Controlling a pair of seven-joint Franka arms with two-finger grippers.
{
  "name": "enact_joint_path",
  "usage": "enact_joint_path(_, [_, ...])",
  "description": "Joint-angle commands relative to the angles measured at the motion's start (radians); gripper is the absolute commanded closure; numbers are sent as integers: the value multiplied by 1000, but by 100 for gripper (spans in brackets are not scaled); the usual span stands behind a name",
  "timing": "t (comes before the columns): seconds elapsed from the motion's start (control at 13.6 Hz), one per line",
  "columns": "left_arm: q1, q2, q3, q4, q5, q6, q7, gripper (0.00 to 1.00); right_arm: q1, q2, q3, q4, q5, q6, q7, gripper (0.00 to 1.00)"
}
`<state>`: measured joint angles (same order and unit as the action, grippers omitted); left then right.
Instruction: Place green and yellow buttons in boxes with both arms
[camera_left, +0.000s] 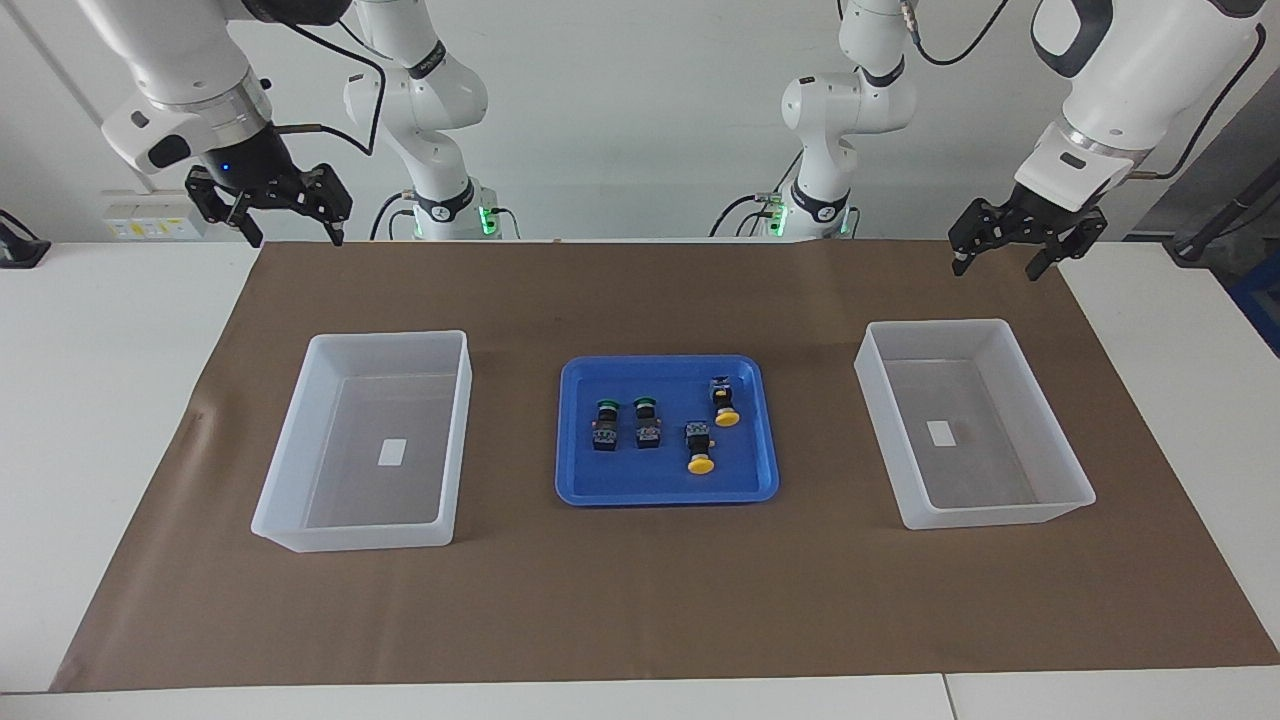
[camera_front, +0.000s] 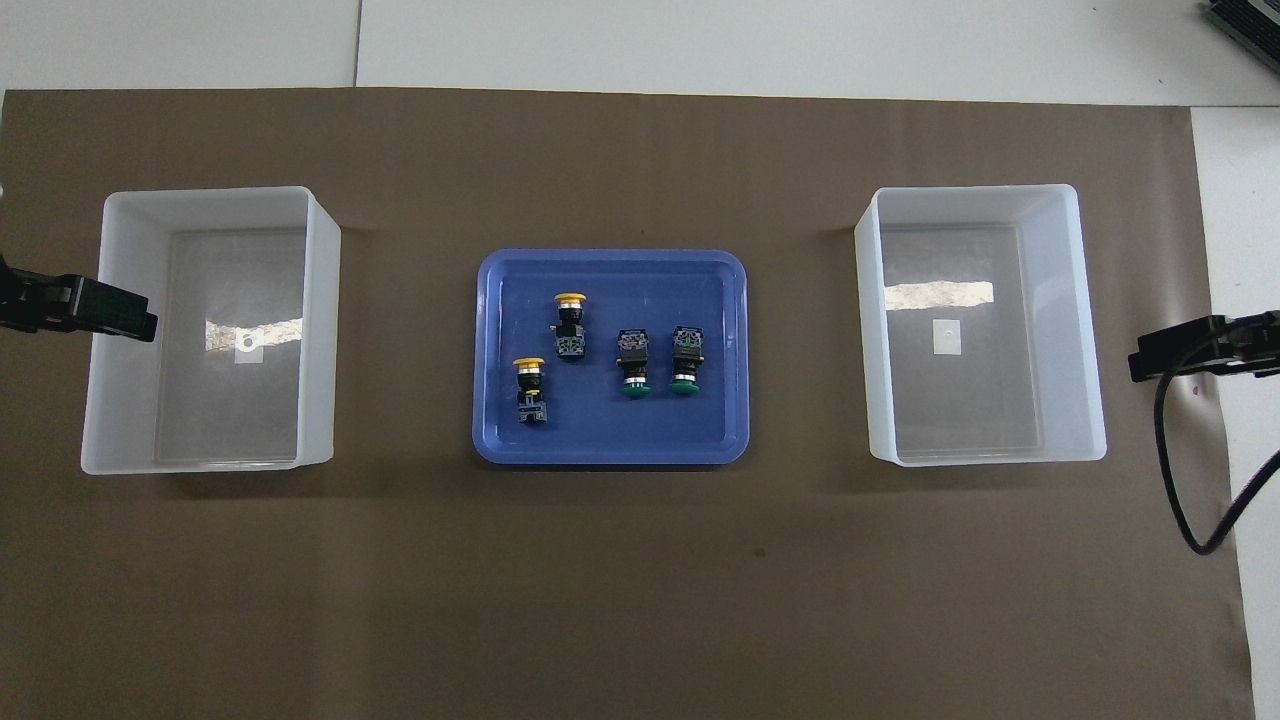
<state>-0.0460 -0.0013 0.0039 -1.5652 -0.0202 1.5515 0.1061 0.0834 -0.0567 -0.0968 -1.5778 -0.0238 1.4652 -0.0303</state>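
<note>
Two green buttons (camera_left: 605, 425) (camera_left: 645, 422) and two yellow buttons (camera_left: 700, 447) (camera_left: 724, 402) lie in a shallow blue tray (camera_left: 740, 490) at the mat's middle. In the overhead view the green ones (camera_front: 633, 365) (camera_front: 686, 360) lie toward the right arm's end and the yellow ones (camera_front: 568, 325) (camera_front: 530, 388) toward the left arm's end. Two empty translucent boxes (camera_left: 390, 337) (camera_left: 935, 325) flank the tray. My left gripper (camera_left: 997, 265) is open and raised by the box at its end. My right gripper (camera_left: 293, 235) is open and raised by the other box.
A brown mat (camera_left: 640, 600) covers most of the white table. In the overhead view the boxes (camera_front: 210, 192) (camera_front: 970, 190) stand at each side of the tray (camera_front: 610, 455), and the left gripper (camera_front: 90, 305) and right gripper (camera_front: 1180, 352) show at the edges.
</note>
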Motion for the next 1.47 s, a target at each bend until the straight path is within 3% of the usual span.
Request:
enact_joint_path(0.0, [-11, -14, 7, -7, 3, -2, -2, 0, -13, -25, 3, -28, 9, 6, -19, 0])
enact_joint_path(1.4, [-12, -26, 4, -18, 3, 4, 0, 0, -18, -43, 3, -64, 9, 23, -13, 0])
